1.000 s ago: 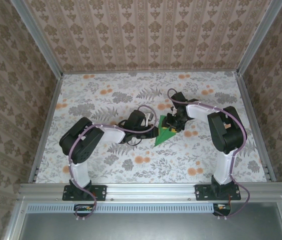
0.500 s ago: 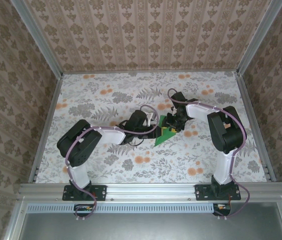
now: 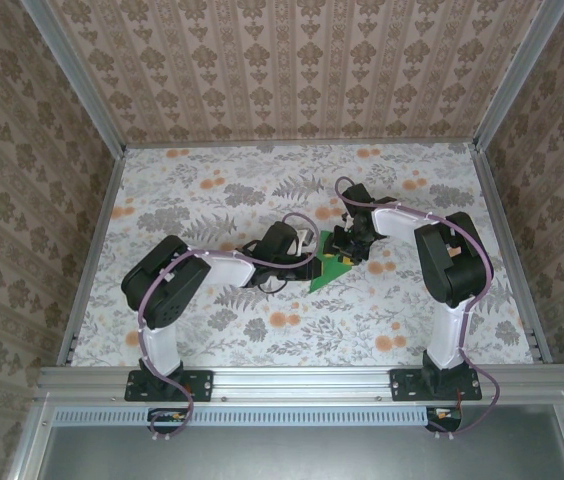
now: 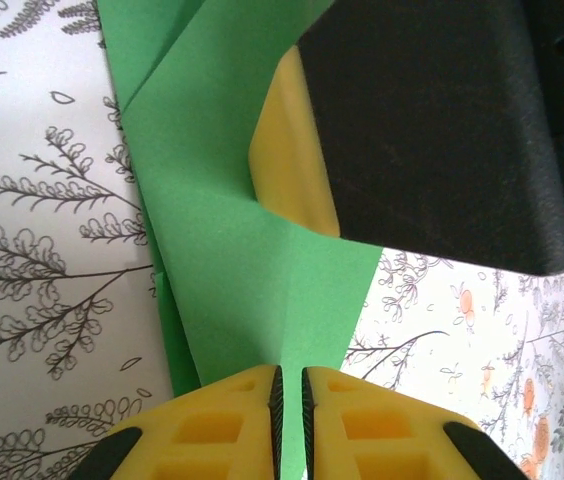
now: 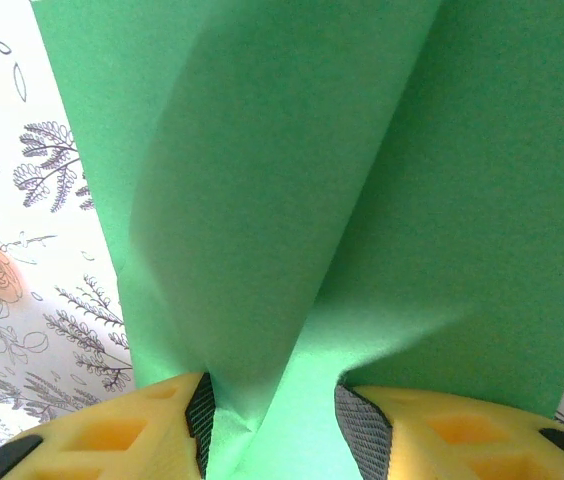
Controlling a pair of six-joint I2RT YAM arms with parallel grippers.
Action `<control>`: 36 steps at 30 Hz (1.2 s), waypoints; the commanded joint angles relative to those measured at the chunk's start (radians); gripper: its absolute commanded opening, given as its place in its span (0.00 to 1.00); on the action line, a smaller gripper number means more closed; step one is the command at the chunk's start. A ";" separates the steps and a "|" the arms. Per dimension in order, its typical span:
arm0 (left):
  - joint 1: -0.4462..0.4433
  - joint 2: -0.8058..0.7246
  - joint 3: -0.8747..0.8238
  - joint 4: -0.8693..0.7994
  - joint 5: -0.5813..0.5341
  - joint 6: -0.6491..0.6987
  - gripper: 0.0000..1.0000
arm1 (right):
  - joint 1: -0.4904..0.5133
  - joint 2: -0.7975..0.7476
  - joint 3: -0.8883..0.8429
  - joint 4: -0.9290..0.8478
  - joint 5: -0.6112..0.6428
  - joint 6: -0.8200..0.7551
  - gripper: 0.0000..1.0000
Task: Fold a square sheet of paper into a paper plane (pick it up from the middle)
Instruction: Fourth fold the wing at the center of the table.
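The green paper (image 3: 326,268), folded to a pointed shape, lies on the floral table between the two grippers. My left gripper (image 3: 308,262) comes in from the left and is shut on the paper's (image 4: 232,250) near edge, its yellow fingertips (image 4: 288,385) almost touching. My right gripper (image 3: 348,250) is over the paper's right side. Its jaws (image 5: 277,425) stand apart, and a raised fold of the paper (image 5: 282,200) runs up between the pads. One right finger (image 4: 292,150) rests against the paper, which bends up around it.
The floral tabletop (image 3: 262,190) spreads out on all sides of the paper. Aluminium rails (image 3: 97,250) and patterned walls close it in left, right and back. Both arm bases sit on the front rail (image 3: 302,378).
My left arm's elbow and wrist have shifted slightly, the wrist edging toward the paper. The paper and the right arm have stayed put.
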 commanded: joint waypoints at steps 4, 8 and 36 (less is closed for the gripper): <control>-0.003 0.023 0.034 -0.057 -0.026 0.037 0.16 | 0.012 0.194 -0.091 -0.028 0.198 0.008 0.48; -0.003 0.028 0.037 -0.062 -0.030 0.036 0.15 | 0.011 0.200 -0.092 -0.028 0.201 0.007 0.48; 0.000 0.075 0.068 -0.242 -0.054 -0.015 0.11 | 0.014 0.213 -0.104 -0.010 0.171 0.004 0.45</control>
